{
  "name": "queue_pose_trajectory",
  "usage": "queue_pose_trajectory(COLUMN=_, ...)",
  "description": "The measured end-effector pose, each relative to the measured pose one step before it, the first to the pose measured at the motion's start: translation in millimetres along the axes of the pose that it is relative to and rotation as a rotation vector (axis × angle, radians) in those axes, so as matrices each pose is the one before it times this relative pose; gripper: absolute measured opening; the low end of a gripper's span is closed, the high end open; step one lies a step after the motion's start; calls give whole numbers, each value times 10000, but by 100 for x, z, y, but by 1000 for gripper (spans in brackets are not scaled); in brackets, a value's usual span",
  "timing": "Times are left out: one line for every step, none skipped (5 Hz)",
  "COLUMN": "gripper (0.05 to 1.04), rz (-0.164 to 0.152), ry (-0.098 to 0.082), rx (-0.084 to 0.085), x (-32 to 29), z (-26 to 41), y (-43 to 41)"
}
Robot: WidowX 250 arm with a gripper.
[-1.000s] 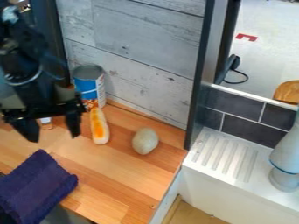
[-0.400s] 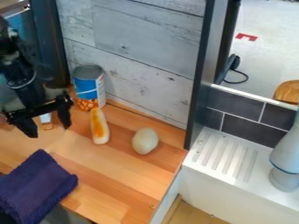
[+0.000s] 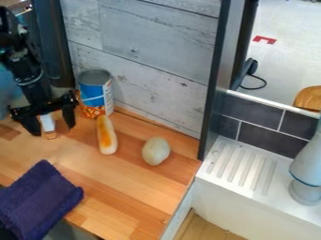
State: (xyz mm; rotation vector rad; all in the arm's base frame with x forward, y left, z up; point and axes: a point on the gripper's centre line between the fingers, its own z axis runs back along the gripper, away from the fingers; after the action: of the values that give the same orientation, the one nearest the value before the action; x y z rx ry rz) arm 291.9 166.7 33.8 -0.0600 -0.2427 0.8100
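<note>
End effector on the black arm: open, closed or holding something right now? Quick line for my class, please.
End effector: open, fingers apart, holding nothing; a small white object shows between them, ungripped.

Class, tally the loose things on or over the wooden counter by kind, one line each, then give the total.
Can: 1
Long bun-shaped item: 1
Pale egg-shaped item: 1
Purple cloth: 1
Small white-topped item, seen between the open pincer's fingers, kind unclear: 1
Total: 5

Open claw (image 3: pixel 52 132) near blue-orange can (image 3: pixel 96 93)
</note>
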Motion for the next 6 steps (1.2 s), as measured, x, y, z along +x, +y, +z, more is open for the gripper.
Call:
queue_pose_trajectory(gripper=1001, rz=-109, ry=-32, rx=536, x=1180, z=-64, y=606)
queue_pose_trajectory(gripper=1001, rz=93, ry=8, rx=582, x=300, z=-788, y=-339)
queue_pose_trajectory(gripper=1001, rz=-185, ry=-164, rx=313, x=450, z=39, y=-655)
queue_pose_trajectory(gripper=1001, rz=43, ry=91, rx=63, x=621, z=-522, y=-177)
queue_pose_trajectory(gripper=1001, rz=-96, ry=138, rx=196, x=496, z=-216, y=122)
queue_pose_trajectory(gripper=1001, rz=-20, ry=100, rx=132, x=430, z=25, y=140)
